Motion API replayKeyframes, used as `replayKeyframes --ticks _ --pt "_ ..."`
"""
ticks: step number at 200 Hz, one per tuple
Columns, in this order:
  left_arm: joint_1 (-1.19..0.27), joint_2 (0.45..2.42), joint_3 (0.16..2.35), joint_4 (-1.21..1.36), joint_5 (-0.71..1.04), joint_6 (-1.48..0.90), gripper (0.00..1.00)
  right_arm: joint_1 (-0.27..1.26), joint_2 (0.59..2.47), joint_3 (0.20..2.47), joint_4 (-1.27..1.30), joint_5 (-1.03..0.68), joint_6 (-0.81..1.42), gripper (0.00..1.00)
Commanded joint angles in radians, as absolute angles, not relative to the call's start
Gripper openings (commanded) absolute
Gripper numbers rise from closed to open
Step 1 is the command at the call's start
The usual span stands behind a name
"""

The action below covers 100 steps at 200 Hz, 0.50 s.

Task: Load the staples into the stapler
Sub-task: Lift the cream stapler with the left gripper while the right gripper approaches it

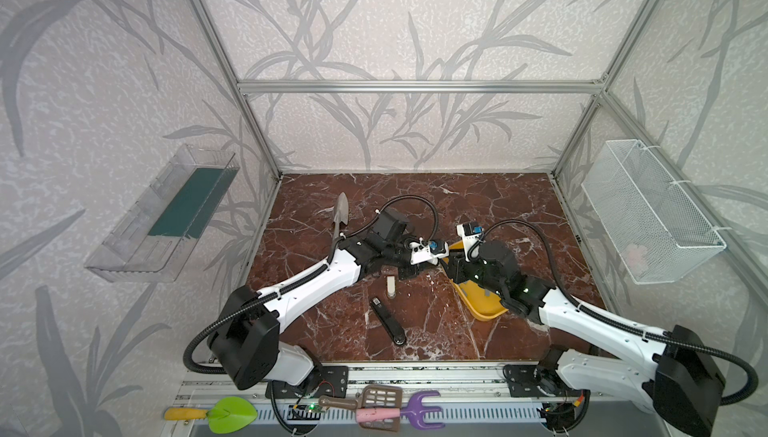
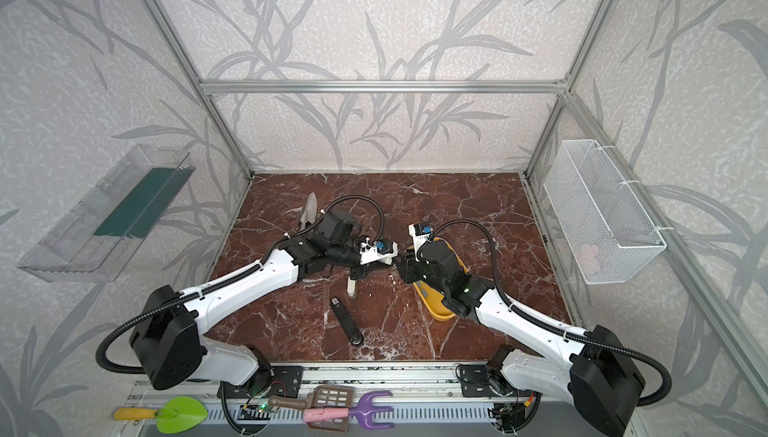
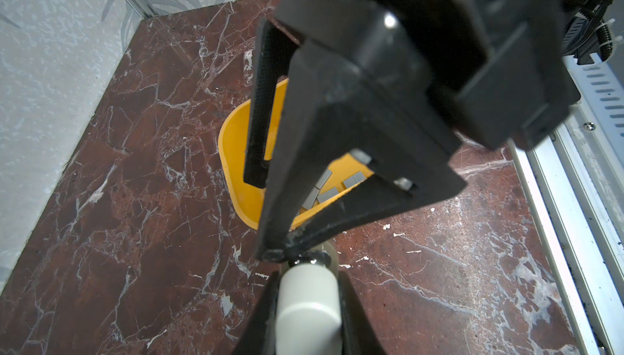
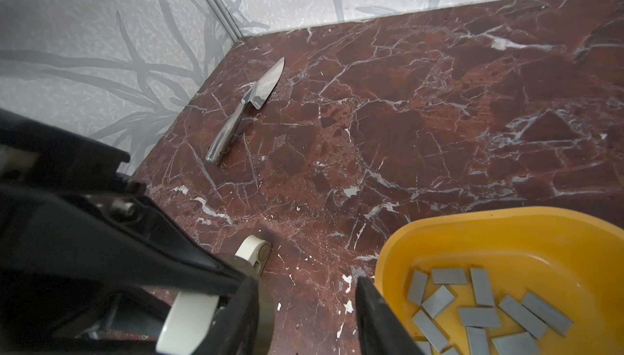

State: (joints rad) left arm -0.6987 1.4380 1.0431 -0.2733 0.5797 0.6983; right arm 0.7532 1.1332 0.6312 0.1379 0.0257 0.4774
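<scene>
Staple pickup seems to be starting — right pincer hovering half-open, empty, beside the yellow tray of staples, left pincer clamping a cream-white block, stapler lying untouched near-centre on the tabletop — so a careful pinch on one strip is coming due.

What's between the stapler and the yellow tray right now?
Nothing. Between the stapler and the yellow tray the marble tabletop is bare, as both top views show.

The right arm hides much of the yellow tray, and some staples are cut off at the edge.
</scene>
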Motion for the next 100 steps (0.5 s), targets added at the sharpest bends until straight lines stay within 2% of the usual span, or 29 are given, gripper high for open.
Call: replayKeyframes --ticks 1,54,100 --pt "-0.7 1.42 1.067 -0.255 0.581 0.664 0.0 0.749 1.158 0.654 0.163 0.017 0.483 0.46" --pt "-0.695 1.401 1.07 -0.226 0.529 0.606 0.0 0.749 1.217 0.676 0.15 0.015 0.489 0.39" --pt "-0.646 1.336 1.055 -0.168 0.65 0.533 0.0 0.749 1.251 0.674 0.177 -0.022 0.509 0.3"
